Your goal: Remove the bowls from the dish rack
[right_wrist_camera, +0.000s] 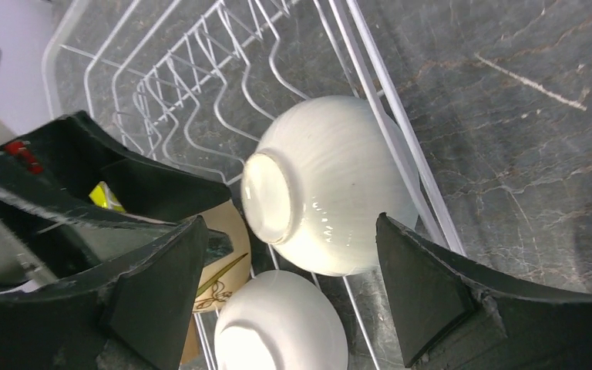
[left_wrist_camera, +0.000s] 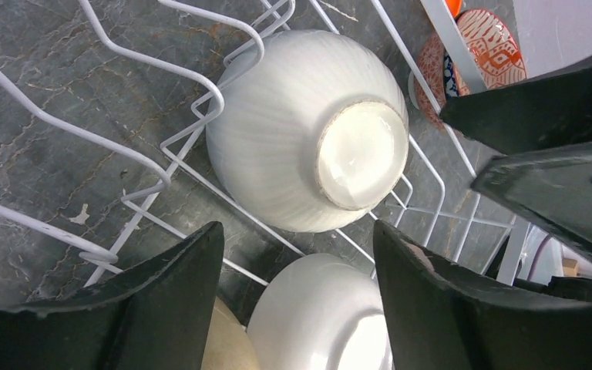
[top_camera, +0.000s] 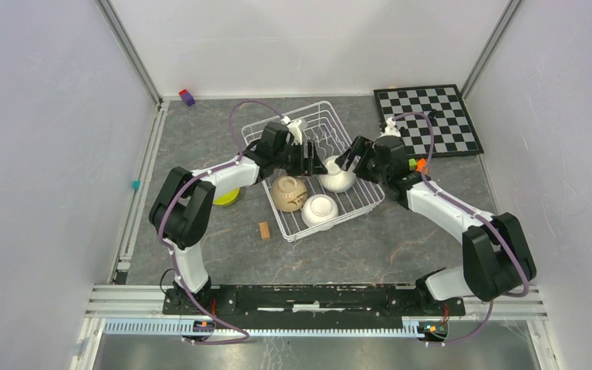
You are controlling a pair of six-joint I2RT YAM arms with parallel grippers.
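Note:
The white wire dish rack (top_camera: pixel 331 123) sits mid-table. In it lie an upturned ribbed white bowl (top_camera: pixel 339 182), a smooth white bowl (top_camera: pixel 320 210) and a tan bowl (top_camera: pixel 287 193). My left gripper (top_camera: pixel 316 166) and right gripper (top_camera: pixel 351 158) hover open on either side of the ribbed bowl, holding nothing. In the left wrist view the open gripper (left_wrist_camera: pixel 297 231) is above the ribbed bowl (left_wrist_camera: pixel 277 131) and the smooth bowl (left_wrist_camera: pixel 316 308). In the right wrist view the open gripper (right_wrist_camera: pixel 291 223) frames the ribbed bowl (right_wrist_camera: pixel 339 177). A lime-yellow bowl (top_camera: pixel 227 197) sits left of the rack. A red-patterned bowl (left_wrist_camera: pixel 489 46) lies right of the rack.
A black-and-white chessboard (top_camera: pixel 432 116) lies at the back right. A small wooden block (top_camera: pixel 264 230) sits left of the rack's near corner. A purple and red block (top_camera: pixel 187 96) is at the back left. White walls enclose the table.

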